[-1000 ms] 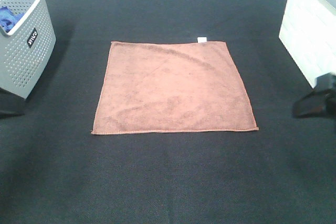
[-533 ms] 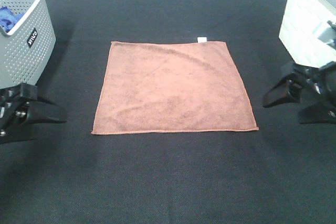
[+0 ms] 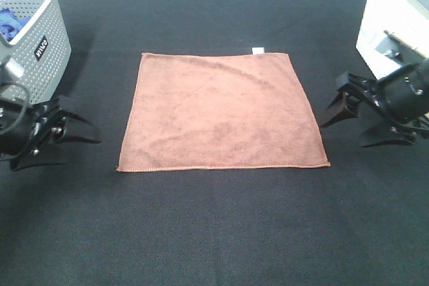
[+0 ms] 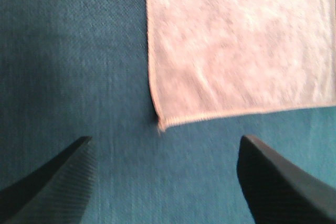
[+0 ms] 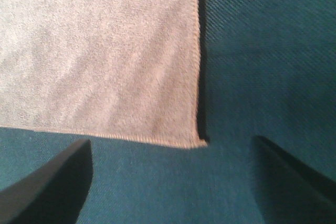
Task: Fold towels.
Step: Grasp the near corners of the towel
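The reddish-brown towel [image 3: 221, 112] lies flat and unfolded in the middle of the black table, with its small white tag [image 3: 257, 50] on the far edge. My left gripper [image 3: 82, 152] is open and empty, low over the table just left of the towel's near left corner. In the left wrist view the left gripper [image 4: 167, 139] faces that corner of the towel [image 4: 236, 40]. My right gripper [image 3: 342, 135] is open and empty, just right of the near right corner. In the right wrist view the right gripper [image 5: 172, 140] faces that corner of the towel [image 5: 105, 51].
A grey perforated basket [image 3: 33, 51] stands at the far left with something blue [image 3: 8, 21] inside. A white box [image 3: 389, 18] stands at the far right. The black table cover [image 3: 214, 232] stretches towards the front.
Both arms have come in from the sides towards the towel's near corners, grippers open. The towel has not moved.
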Controlling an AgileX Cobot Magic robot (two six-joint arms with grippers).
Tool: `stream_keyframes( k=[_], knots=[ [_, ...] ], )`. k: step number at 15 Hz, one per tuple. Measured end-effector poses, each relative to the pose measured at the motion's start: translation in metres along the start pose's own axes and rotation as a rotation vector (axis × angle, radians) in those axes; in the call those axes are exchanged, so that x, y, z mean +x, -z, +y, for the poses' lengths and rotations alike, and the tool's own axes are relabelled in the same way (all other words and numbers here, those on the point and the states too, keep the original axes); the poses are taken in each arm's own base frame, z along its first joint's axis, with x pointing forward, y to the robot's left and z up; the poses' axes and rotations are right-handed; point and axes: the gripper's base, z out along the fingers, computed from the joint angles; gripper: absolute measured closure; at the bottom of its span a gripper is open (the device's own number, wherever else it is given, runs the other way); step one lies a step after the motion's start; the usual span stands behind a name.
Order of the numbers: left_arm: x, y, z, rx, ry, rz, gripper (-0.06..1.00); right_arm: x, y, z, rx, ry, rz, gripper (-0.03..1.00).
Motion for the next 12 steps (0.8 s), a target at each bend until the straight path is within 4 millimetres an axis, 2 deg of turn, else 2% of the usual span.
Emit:
stream_keyframes(
  k=[2,3,9,12],
  knots=[
    [-0.007,-0.012,0.004,0.002,0.018,0.013,0.23,-0.014,-0.016,-0.002,-0.033,0.002,0.059,0.21],
    [-0.007,-0.012,0.004,0.002,0.018,0.013,0.23,-0.014,-0.016,-0.002,-0.033,0.002,0.059,0.21],
    [-0.016,-0.038,0.009,0.065,0.081,0.068,0.23,-0.022,-0.051,-0.014,-0.052,0.011,0.147,0.21],
    [-0.015,-0.044,0.012,0.067,0.099,0.081,0.23,-0.028,-0.053,-0.013,-0.062,0.023,0.146,0.21]
  ],
)
